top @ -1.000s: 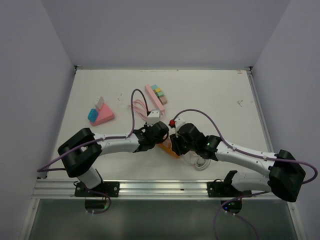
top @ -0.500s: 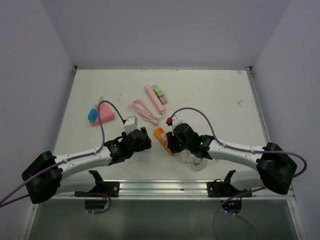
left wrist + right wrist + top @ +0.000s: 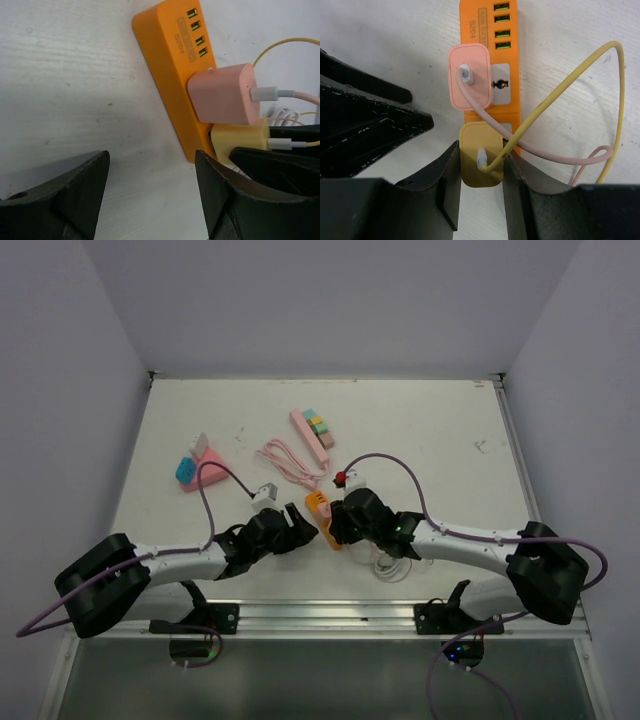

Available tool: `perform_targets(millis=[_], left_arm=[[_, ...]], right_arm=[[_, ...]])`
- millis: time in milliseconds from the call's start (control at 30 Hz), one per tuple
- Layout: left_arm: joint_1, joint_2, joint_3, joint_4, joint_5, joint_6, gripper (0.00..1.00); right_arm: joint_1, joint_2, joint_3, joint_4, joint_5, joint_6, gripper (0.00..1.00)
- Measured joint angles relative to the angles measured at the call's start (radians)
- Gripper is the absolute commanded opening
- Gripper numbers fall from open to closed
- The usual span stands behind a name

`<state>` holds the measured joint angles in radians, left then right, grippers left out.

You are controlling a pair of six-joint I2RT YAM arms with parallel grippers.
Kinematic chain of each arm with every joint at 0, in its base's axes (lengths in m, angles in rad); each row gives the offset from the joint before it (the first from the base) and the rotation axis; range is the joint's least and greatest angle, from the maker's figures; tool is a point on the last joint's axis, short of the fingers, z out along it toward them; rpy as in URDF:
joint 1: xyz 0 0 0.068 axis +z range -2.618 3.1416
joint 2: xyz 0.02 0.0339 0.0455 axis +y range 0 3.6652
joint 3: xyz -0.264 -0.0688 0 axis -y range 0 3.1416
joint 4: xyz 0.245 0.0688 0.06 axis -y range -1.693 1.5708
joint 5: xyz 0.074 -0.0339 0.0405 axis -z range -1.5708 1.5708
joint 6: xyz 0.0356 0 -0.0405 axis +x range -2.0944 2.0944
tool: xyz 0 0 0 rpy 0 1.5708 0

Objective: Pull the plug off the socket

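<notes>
An orange power strip (image 3: 316,507) lies in the middle of the table, also seen in the left wrist view (image 3: 165,60) and the right wrist view (image 3: 512,65). A pink plug (image 3: 480,95) and a yellow plug (image 3: 470,170) sit in its sockets. My right gripper (image 3: 481,150) is shut on the yellow plug, one finger pressed on each side. My left gripper (image 3: 150,160) is open and empty just left of the strip's near end, with bare table between its fingers. In the top view the left gripper (image 3: 300,522) and the right gripper (image 3: 335,525) are close together.
A coiled pink cable (image 3: 285,457) and a pink bar with coloured blocks (image 3: 312,432) lie behind the strip. A pink wedge with blue and white pieces (image 3: 200,468) is at the far left. A white cable coil (image 3: 395,565) lies under the right arm.
My left arm pulled back from over the strip to the left, then came back beside it. The strip and my right gripper shifted slightly left.
</notes>
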<state>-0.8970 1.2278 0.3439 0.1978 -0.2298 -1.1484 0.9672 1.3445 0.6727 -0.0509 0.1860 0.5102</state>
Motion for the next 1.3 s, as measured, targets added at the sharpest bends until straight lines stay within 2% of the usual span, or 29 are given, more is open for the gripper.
perform_targets(millis=[200, 400, 533, 600, 833, 1300], left_arm=[[0.0, 0.098, -0.01, 0.187, 0.041, -0.023, 0.65], [0.0, 0.184, -0.01, 0.288, 0.066, -0.04, 0.56], [0.0, 0.227, -0.007, 0.329, 0.071, -0.053, 0.44], [0.0, 0.246, -0.004, 0.346, 0.073, -0.071, 0.42], [0.0, 0.285, 0.023, 0.367, 0.075, -0.113, 0.33], [-0.011, 0.313, 0.122, 0.238, 0.047, -0.154, 0.3]], right_arm=[[0.015, 0.023, 0.005, 0.019, 0.013, 0.015, 0.0], [0.027, 0.037, 0.016, 0.021, 0.039, 0.018, 0.0], [0.03, 0.046, 0.023, 0.022, 0.055, 0.019, 0.0], [0.037, 0.051, 0.028, 0.02, 0.06, 0.017, 0.0], [0.041, 0.051, 0.036, -0.001, 0.087, 0.012, 0.0], [0.061, 0.027, 0.103, -0.105, 0.117, -0.002, 0.0]])
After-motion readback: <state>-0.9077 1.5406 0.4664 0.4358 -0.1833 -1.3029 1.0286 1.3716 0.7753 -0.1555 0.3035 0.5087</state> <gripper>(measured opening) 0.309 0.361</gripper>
